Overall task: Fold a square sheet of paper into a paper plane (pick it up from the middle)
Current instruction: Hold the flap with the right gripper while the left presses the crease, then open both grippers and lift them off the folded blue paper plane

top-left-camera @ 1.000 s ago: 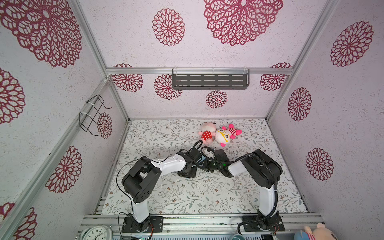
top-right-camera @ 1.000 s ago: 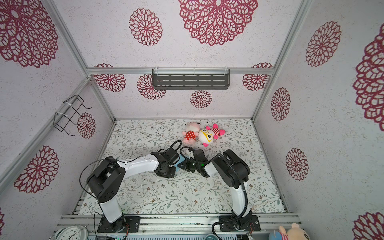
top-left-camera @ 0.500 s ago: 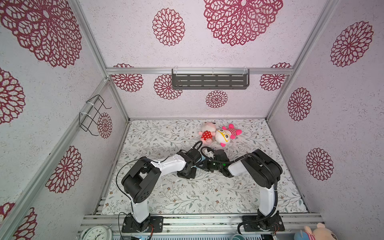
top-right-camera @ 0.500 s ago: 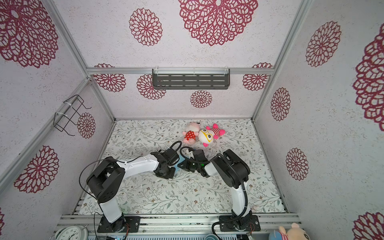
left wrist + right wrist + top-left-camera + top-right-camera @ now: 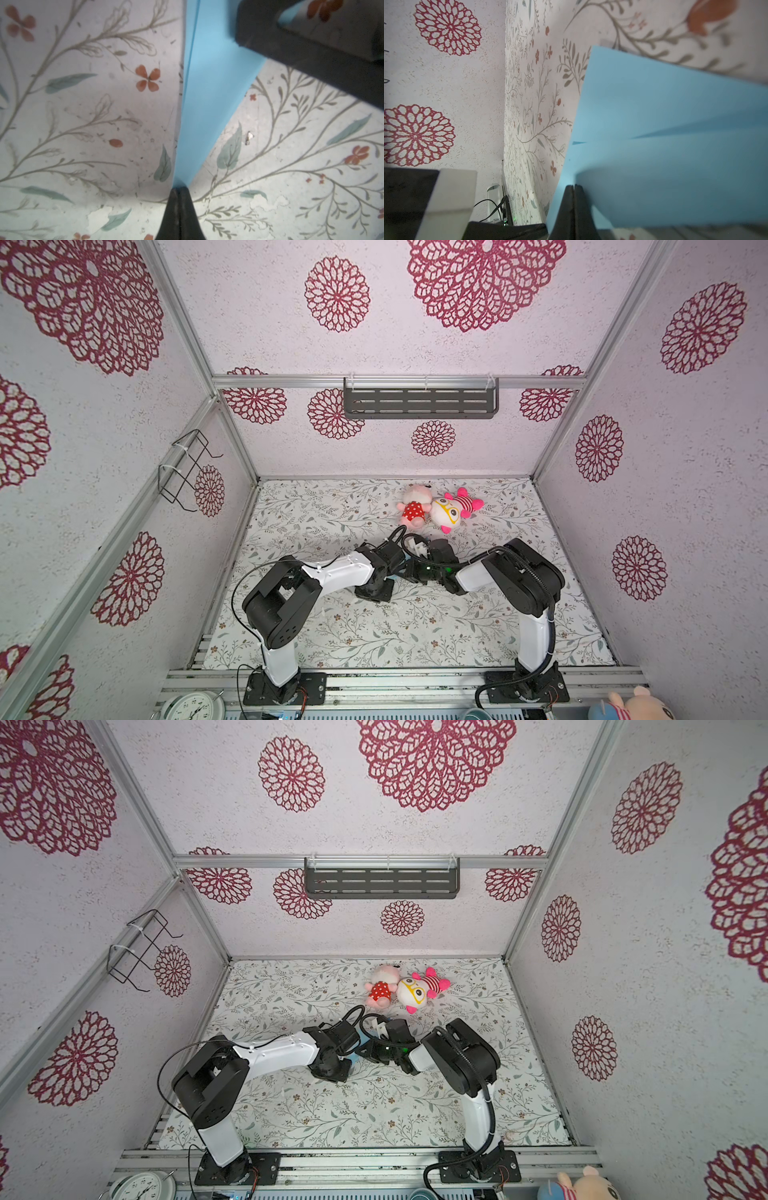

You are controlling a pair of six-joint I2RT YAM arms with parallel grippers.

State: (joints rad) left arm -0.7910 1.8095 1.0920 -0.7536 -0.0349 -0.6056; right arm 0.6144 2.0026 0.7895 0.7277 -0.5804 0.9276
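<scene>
The light-blue sheet of paper point(image 5: 209, 83) is folded into a narrow tapering shape with layered edges and held just above the floral table, near its middle. My left gripper point(image 5: 180, 188) is shut on its pointed end. My right gripper point(image 5: 573, 186) is shut on an edge of the same paper point(image 5: 675, 116), which spreads out in front of it with a crease across. The right gripper's dark body point(image 5: 311, 47) sits over the paper's wide end. In both top views the two wrists meet mid-table and hide nearly all of it; only a sliver of blue paper point(image 5: 360, 1041) shows.
Two pink plush toys point(image 5: 413, 510) point(image 5: 453, 510) lie just behind the grippers, toward the back wall. A dark shelf point(image 5: 419, 402) hangs on the back wall and a wire basket point(image 5: 187, 470) on the left wall. A clock point(image 5: 191, 707) and another plush point(image 5: 631, 705) sit beyond the front rail.
</scene>
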